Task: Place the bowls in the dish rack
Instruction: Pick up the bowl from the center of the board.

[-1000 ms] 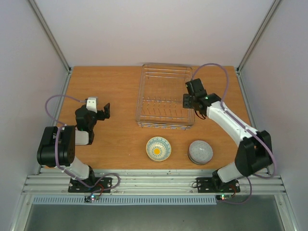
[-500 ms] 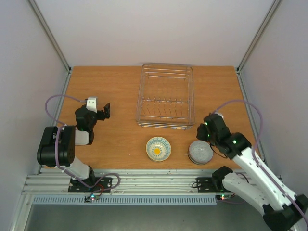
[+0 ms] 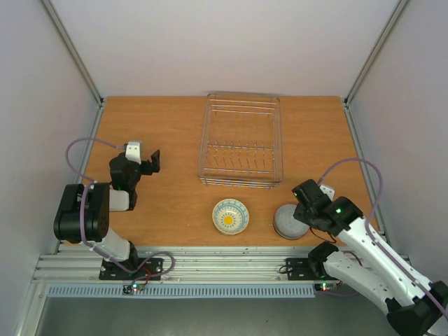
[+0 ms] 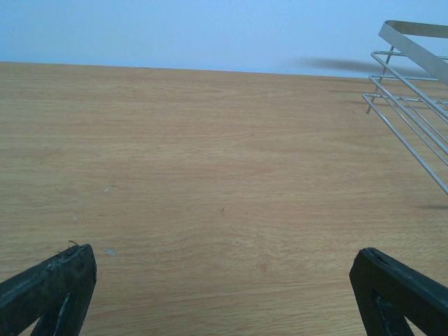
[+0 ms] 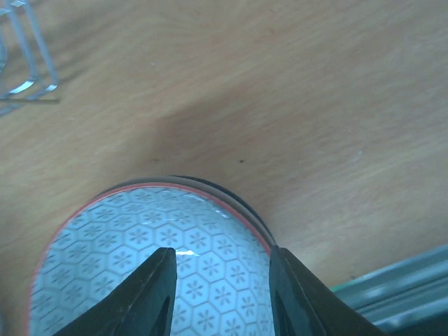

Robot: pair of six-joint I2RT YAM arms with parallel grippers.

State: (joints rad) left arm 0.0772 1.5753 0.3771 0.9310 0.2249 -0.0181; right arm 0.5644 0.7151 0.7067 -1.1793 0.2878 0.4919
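Note:
Two bowls sit near the table's front edge. A cream-yellow patterned bowl (image 3: pixel 230 216) stands upright. To its right lies a white bowl (image 3: pixel 284 223) right side up, covered in blue hexagon flowers with a red rim line (image 5: pixel 126 245). My right gripper (image 3: pixel 301 212) hangs low over this bowl's right side. Its jaws (image 5: pixel 220 287) are partly apart, with the bowl's patterned inside showing between them and nothing clamped. The wire dish rack (image 3: pixel 241 140) at the back middle holds nothing. Far from both bowls, my left gripper (image 3: pixel 145 159) stands wide open over bare wood (image 4: pixel 224 294).
The rack's corner wires show at the right edge of the left wrist view (image 4: pixel 413 105) and at the top left of the right wrist view (image 5: pixel 21 56). The table's metal front rail (image 3: pixel 224 266) runs just in front of the bowls, close to my right gripper.
My right arm swung from the rack's right side back toward the near edge and came down over the white bowl, its jaws narrowing. The left arm and both bowls stayed put.

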